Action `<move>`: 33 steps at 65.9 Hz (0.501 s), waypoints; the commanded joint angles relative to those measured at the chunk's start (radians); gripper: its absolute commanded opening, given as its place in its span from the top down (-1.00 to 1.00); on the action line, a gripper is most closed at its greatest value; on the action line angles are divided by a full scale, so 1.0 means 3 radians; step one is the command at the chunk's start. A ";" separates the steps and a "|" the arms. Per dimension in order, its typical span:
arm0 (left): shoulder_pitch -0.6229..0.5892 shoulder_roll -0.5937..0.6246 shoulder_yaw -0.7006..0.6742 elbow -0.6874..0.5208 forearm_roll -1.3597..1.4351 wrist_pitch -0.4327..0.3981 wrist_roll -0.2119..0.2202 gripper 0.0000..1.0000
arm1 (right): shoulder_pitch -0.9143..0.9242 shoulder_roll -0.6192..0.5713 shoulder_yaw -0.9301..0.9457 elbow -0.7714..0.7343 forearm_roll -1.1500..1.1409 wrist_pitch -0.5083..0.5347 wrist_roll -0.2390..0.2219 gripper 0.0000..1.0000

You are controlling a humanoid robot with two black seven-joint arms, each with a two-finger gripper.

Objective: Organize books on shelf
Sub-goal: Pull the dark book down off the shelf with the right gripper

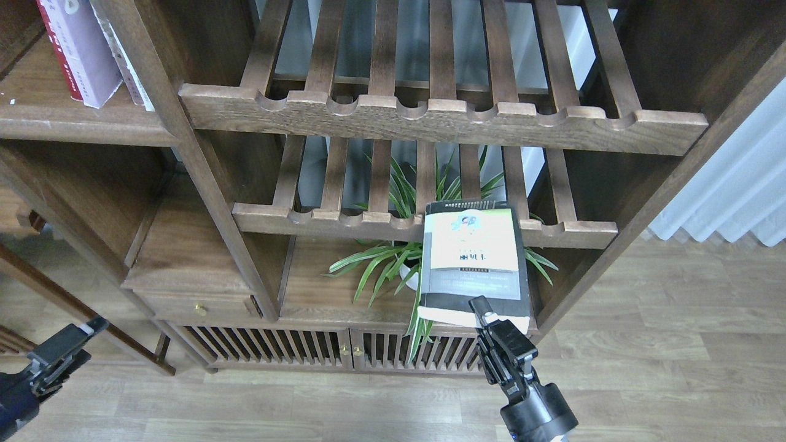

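My right gripper (pixel 483 311) is shut on the bottom edge of the thick yellow-green-and-grey book (pixel 471 258) with a black border. It holds the book upright and low, in front of the plant and the lower slatted rack. At the top left a pale lavender book (pixel 86 52) with a red edge (pixel 56 49) leans on the solid dark-brown shelf (pixel 73 126). A thin white-spined book (pixel 126 64) leans beside it. My left gripper (pixel 58 355) is low at the bottom left, away from the shelf; its fingers are too small and dark to tell apart.
Two slatted racks with notched front rails (pixel 430 116) (pixel 344 220) fill the middle of the cabinet. A potted spider plant (pixel 393 264) stands under them. A drawer (pixel 196 304) and slatted doors (pixel 295 350) are below. A white curtain (pixel 737 184) hangs at the right.
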 commanded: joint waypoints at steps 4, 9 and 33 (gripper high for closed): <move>0.0005 -0.0010 0.0015 -0.0022 -0.0005 0.0000 -0.0014 -0.99 | -0.0123 -0.0033 -0.0004 -0.0002 -0.0004 0.0001 -0.0001 0.91; 0.0005 -0.0046 0.0107 -0.0017 -0.0010 0.0000 -0.0014 -0.99 | -0.0134 -0.0038 -0.0050 -0.0002 -0.0004 0.0001 -0.0001 0.91; -0.0020 -0.0250 0.0572 -0.0032 -0.0286 0.0000 -0.0075 -0.99 | -0.0134 -0.0028 -0.0347 -0.0038 -0.0168 0.0001 -0.0047 0.90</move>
